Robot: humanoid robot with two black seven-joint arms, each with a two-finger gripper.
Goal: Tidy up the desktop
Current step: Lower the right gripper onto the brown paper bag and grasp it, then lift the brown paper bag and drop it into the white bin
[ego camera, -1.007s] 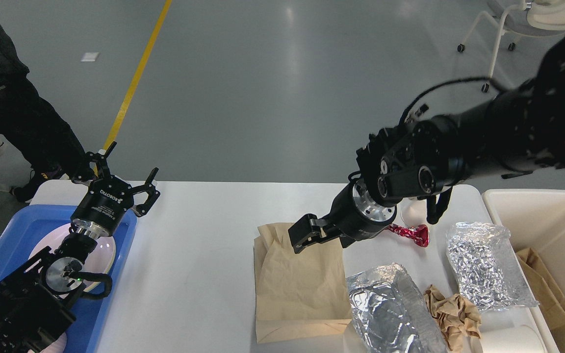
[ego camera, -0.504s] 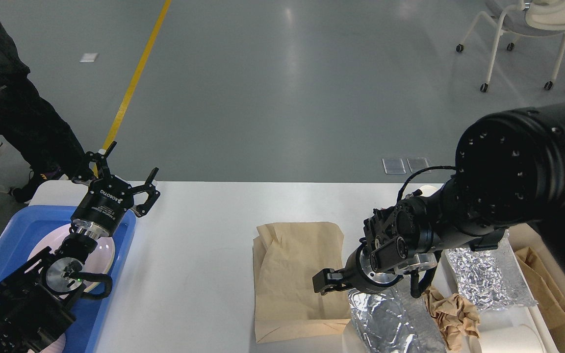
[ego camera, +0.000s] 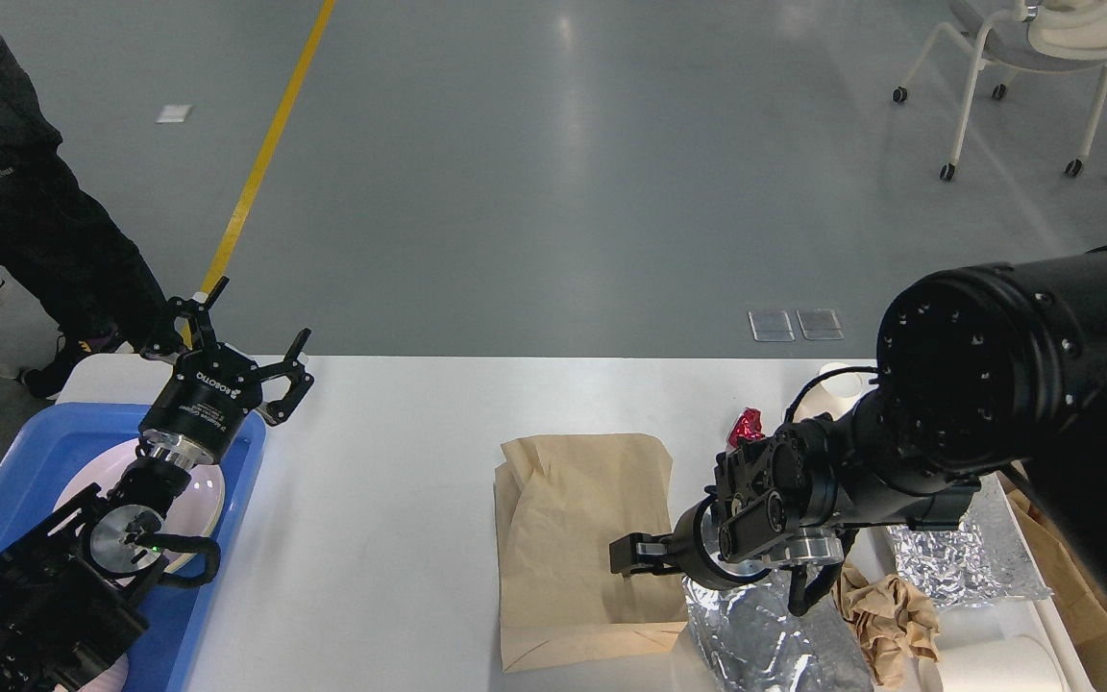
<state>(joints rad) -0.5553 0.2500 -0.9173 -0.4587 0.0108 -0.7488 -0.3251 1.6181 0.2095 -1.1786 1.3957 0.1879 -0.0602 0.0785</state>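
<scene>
Change since a moment ago: my right arm has dropped lower and swung toward the bottom of the frame; its elbow housing now fills the right side, and the red foil scrap (ego camera: 745, 426), hidden half a second back, peeks out again above the wrist.
Right gripper (ego camera: 623, 556): low over the brown paper bag (ego camera: 573, 538), right of centre frame, seen edge-on and dark, so I cannot tell whether it is spread or closed, or whether it touches the paper.
Left gripper (ego camera: 234, 338): same spot as before, upper left of the table, fingers spread wide and holding nothing, hovering above the far rim of the blue tray (ego camera: 25, 461).
Tray contents: a pale plate (ego camera: 210, 490) sits inside, mostly hidden behind my left wrist.
Desktop (ego camera: 390, 500): white top spanning the lower half of the frame, rounded far corner at upper left by the tray.
Clutter: silver foil bag (ego camera: 755, 644) at bottom right touching the paper bag's lower corner; crumpled brown paper (ego camera: 885, 615) just beside it; second foil bag (ego camera: 967, 562) partly under my right forearm.
Open room: a broad bare strip runs between tray and paper bag, centre left.
Edges: the paper bag's near edge lies close to the bottom of the frame.
Beyond: grey floor, yellow line (ego camera: 265, 144) upper left, a person's dark legs (ego camera: 35, 240) at far left.
</scene>
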